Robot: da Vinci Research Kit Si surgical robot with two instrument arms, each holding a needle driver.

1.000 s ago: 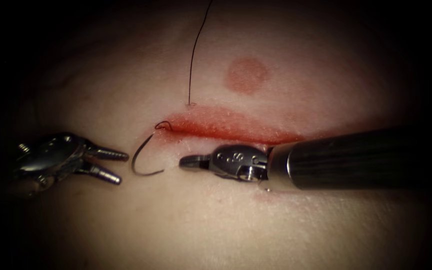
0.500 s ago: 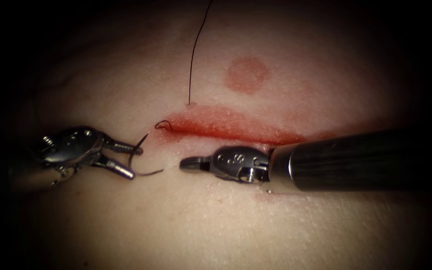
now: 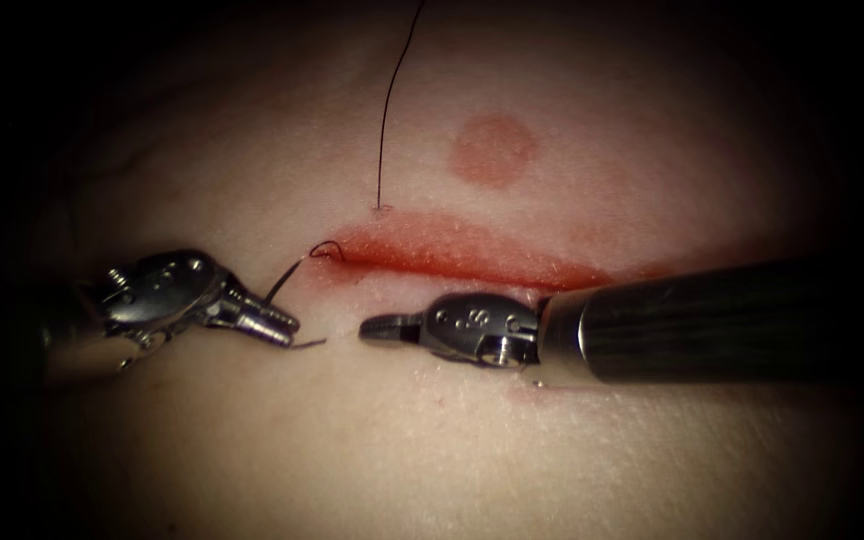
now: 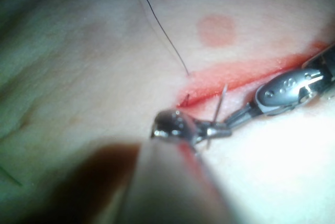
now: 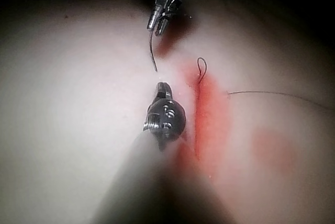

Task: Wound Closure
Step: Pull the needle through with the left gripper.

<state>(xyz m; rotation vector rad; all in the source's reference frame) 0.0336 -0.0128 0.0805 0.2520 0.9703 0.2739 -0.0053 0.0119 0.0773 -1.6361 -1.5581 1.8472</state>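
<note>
On my endoscope view the pale, fatty slab of tissue (image 3: pixel 432 420) carries a long cut (image 3: pixel 452 262) edged with red fluid (image 3: pixel 422 245), and a round reddish stain (image 3: pixel 493 150) sits on the skin above it. My left hand (image 3: pixel 270 322), a small steel wristed needle driver, lies just off the left end of the cut with its jaws closed on the thin curved steel needle (image 3: pixel 285 283), gripping it about mid-curve; one end of the needle rises from the jaws toward the left corner of the cut and the other end pokes out low on the far side of the jaws, just above the skin. I cannot tell whether either end is lodged in the tissue. My right hand (image 3: pixel 380 325), at the end of its dark shaft, lies just below the cut near its left end, jaws closed and holding nothing; its steel wrist bears a small stamped mark that looks like an "S", which I cannot read with certainty. The fine black thread (image 3: pixel 384 130) enters the skin at a puncture just above the cut and runs up out of view, and a small loop of it (image 3: pixel 328 248) stands at the cut's left corner. In the left wrist view the needle (image 4: pixel 219 110) crosses the left hand's closed jaws.
</note>
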